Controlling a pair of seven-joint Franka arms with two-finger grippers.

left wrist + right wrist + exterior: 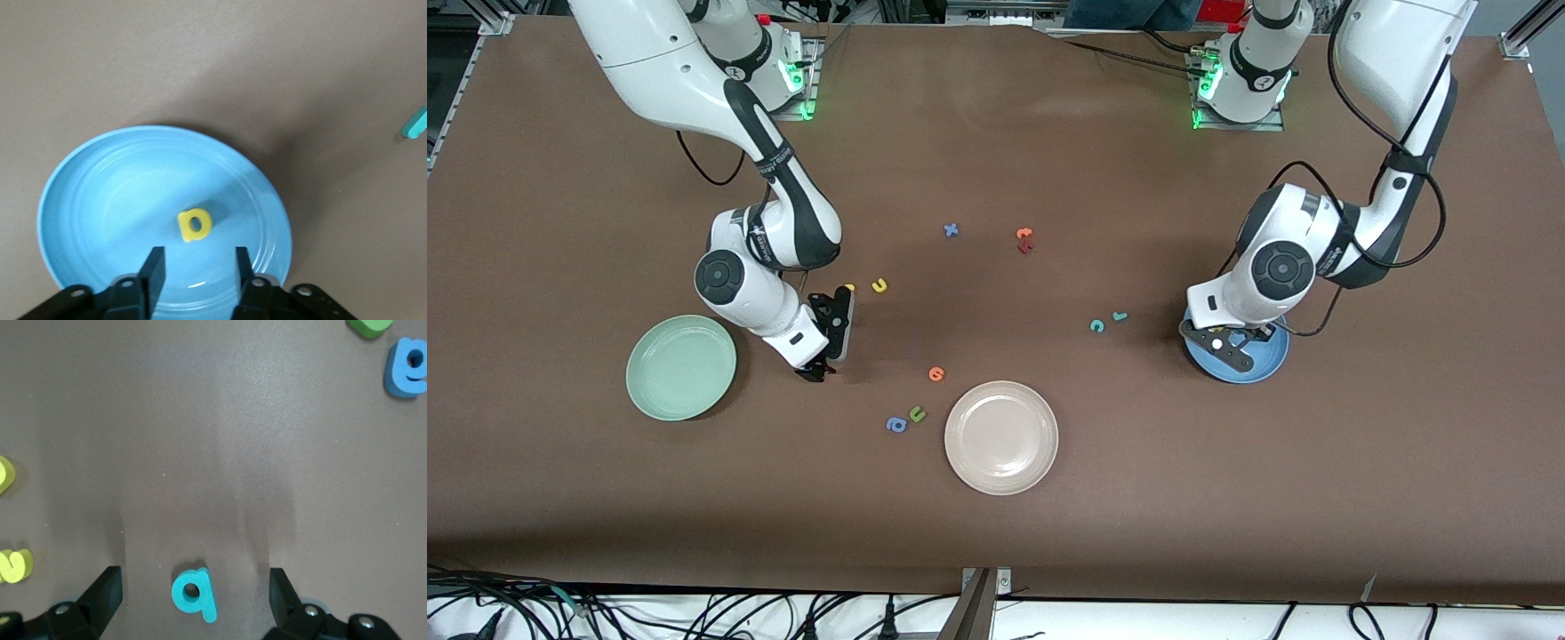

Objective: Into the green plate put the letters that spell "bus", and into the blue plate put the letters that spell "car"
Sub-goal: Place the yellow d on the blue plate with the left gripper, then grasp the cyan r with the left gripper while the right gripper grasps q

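My left gripper [1234, 343] [197, 265] hangs open over the blue plate [1268, 363] [100, 200]. A yellow "a" [194, 224] lies loose in that plate, just clear of the fingertips. My right gripper [816, 364] [193, 583] is low over the table beside the green plate [681, 366], open, its fingers [105, 588] standing on either side of the teal "b" [194, 593]. The yellow "u" [879, 285] and yellow "s" [850, 287] lie close by. The teal "c" [1097, 326] and teal "r" [1120, 316] lie on the table near the blue plate.
A cream plate [1001, 436] sits nearer the front camera, with a blue "a" [895, 425], green "u" [917, 413] and orange letter [935, 373] beside it. A blue "x" [951, 230] and orange and red letters [1024, 240] lie mid-table.
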